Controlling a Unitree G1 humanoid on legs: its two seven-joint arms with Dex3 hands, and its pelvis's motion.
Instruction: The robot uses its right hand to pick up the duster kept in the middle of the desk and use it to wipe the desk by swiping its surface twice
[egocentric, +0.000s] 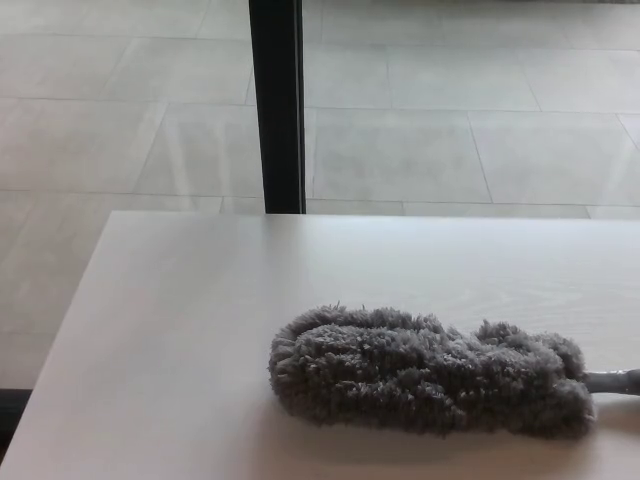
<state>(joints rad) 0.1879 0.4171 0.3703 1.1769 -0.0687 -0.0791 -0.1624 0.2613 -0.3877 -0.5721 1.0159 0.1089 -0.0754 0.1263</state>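
Neither hand is in view, so I can't tell whether their fingers are apart or closed. Nothing is grasping the duster.

The fluffy grey microfibre duster (430, 372) lies flat on the pale wood-grain desk (180, 330), in the lower right of the head view and near the desk's front edge. Its fuzzy head points toward the robot's left. The grey handle stub (615, 381) leaves the picture at the right edge, so most of the handle is hidden.

Risks, as I judge them:
- The handle is largely out of frame. The right hand would come in from that side with little visual confirmation, so a missed or off-centre grasp is likely.
- Grabbing the soft pile instead of the handle means compressible fibres and a weak hold. The duster could slip or twist mid-swipe.
- The duster looks light and the desk top smooth. A nudge before the fingers close could slide it away, possibly toward the near edge.
- The desk's left edge (70, 310) is close to the swipe path. A long swipe leftward could carry the head past it.
- The black vertical post (277, 105) stands behind the far edge, above the tiled floor (450, 140). It's well apart from the duster, so low concern.
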